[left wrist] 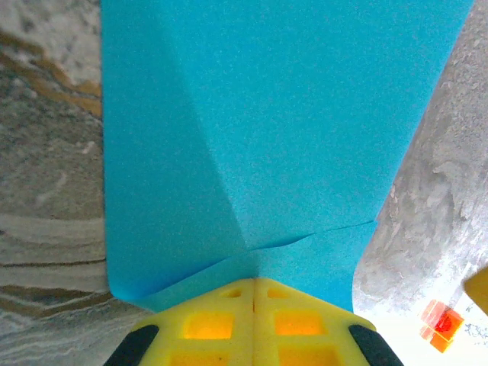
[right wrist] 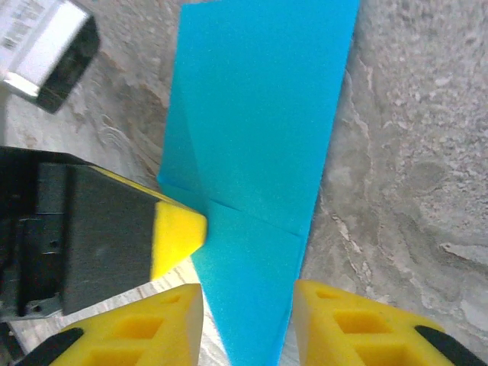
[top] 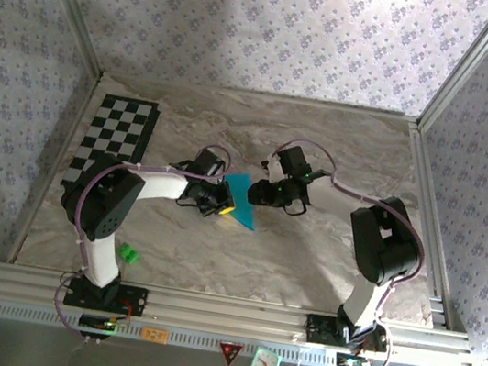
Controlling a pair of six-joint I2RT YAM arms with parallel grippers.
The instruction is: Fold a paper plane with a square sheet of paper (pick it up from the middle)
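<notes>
Jaws of the left gripper (left wrist: 254,305) are closed tip to tip at the edge of the cyan sheet of paper (top: 240,197); whether any paper is pinched between them cannot be told. Jaws of the right gripper (right wrist: 248,316) stand apart, and the narrow end of the sheet lies between its two yellow fingers (right wrist: 339,320), unclamped. The marbled table (top: 340,161) carries everything. The black-and-white checkerboard mat (top: 112,139) lies at its far left, well apart from the grippers. The sheet, folded into a tapering shape with visible creases, lies near the table's centre, between the two grippers. A small green block (top: 128,253) sits just beside the left arm, near the front edge.
</notes>
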